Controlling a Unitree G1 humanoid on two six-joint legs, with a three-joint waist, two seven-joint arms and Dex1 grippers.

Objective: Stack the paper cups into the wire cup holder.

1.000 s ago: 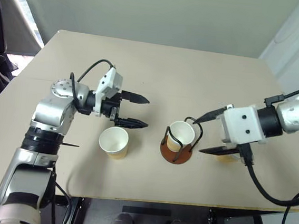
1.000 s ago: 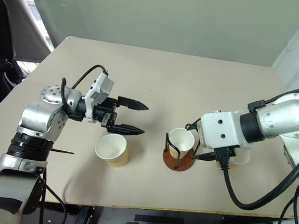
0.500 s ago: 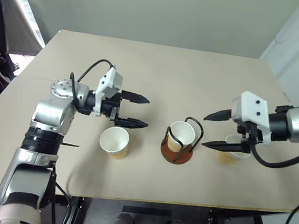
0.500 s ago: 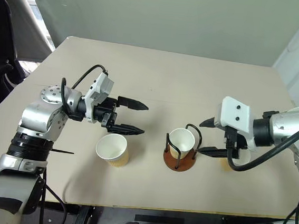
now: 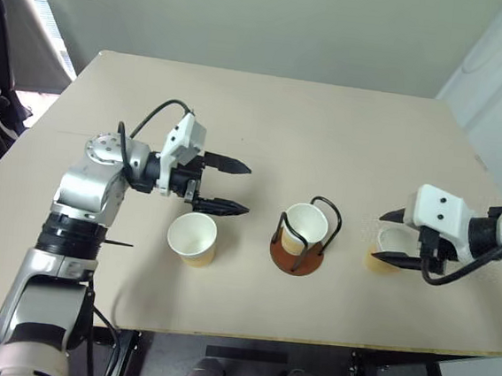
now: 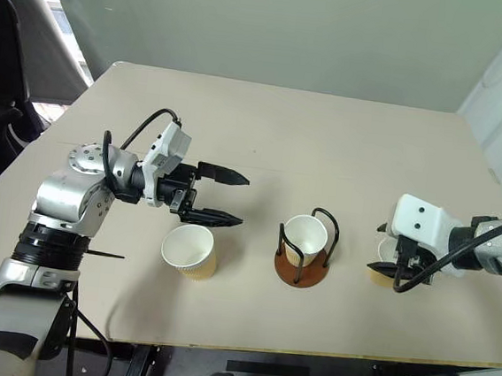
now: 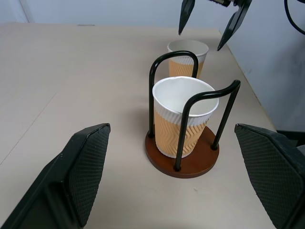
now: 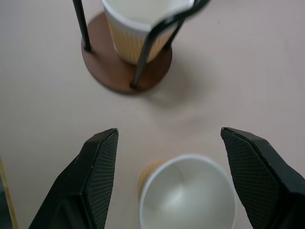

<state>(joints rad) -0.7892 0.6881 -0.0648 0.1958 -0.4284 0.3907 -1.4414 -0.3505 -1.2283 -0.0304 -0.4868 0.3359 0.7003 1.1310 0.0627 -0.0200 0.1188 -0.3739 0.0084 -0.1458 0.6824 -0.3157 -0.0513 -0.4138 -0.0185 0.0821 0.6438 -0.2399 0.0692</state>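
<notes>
One cup point(image 5: 304, 226) in the holder point(image 5: 297, 254), two on the table point(image 5: 275, 119); both grippers' jaws wide, right gripper point(image 5: 400, 239) straddling the three-o'clock cup point(image 5: 389, 251).

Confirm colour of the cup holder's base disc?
Reddish-brown base disc, clearest in the left wrist view.

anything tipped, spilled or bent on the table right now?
Nothing stands out. One paper cup sits upright in the wire cup holder; the other two cups stand upright on the table, undamaged as far as visible.

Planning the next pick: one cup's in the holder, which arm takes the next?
Right, probably. The right end effector is open directly over the cup on the right; the left end effector hangs beside the cup on the left.
</notes>
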